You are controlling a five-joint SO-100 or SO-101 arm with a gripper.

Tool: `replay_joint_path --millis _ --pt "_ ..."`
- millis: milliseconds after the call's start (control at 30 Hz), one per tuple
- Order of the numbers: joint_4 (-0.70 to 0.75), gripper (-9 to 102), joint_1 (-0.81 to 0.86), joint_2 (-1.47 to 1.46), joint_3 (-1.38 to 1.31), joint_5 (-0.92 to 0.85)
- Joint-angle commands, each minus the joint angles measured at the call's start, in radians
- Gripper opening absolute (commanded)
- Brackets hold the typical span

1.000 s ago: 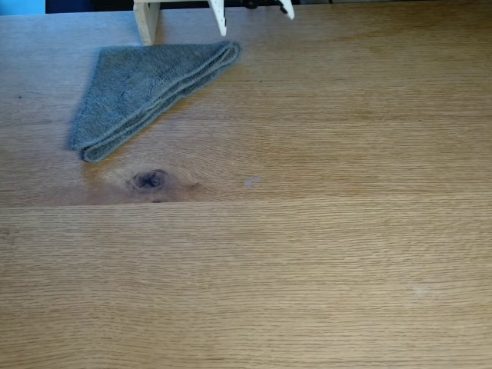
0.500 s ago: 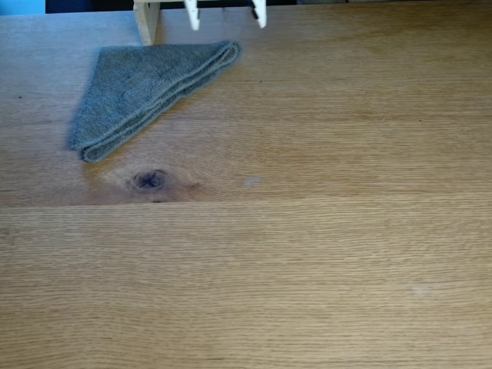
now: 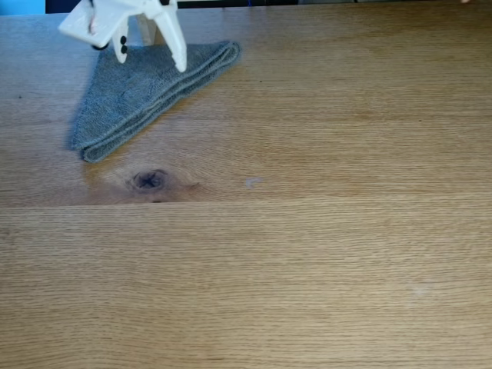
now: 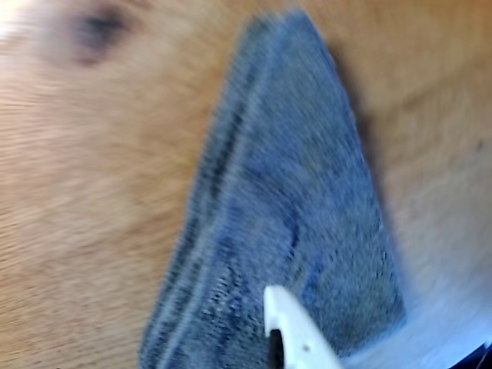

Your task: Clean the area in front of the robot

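The area is a broad light-brown oak tabletop [image 3: 307, 254] with a dark knot [image 3: 148, 180] and a small pale smudge [image 3: 252, 182]. A grey cloth [image 3: 142, 92], folded into a triangle, lies at the back left. The robot's white gripper [image 3: 151, 59] hangs over the cloth's far end, open, its two fingers spread and pointing down with nothing between them. In the blurred wrist view, the cloth [image 4: 284, 207] sits in the middle, one white finger [image 4: 296, 332] pokes in from the bottom edge above it, and the knot [image 4: 96, 27] shows at top left.
A pale wooden post [image 3: 143, 31] stands at the table's back edge, just behind the gripper. Plank seams run across the tabletop.
The gripper has swung left and come down from the top edge, and it now hangs over the cloth's far end. The cloth has not moved.
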Motion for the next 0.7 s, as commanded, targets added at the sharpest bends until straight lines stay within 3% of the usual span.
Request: replay_joint_path --millis 0,300,667 --pt "-0.015 37 0.084 -0.041 -0.118 0.002" --pt "-0.092 29 0.210 -0.215 -0.120 -0.064" --pt "-0.166 20 0.195 -0.265 -0.120 -0.137"
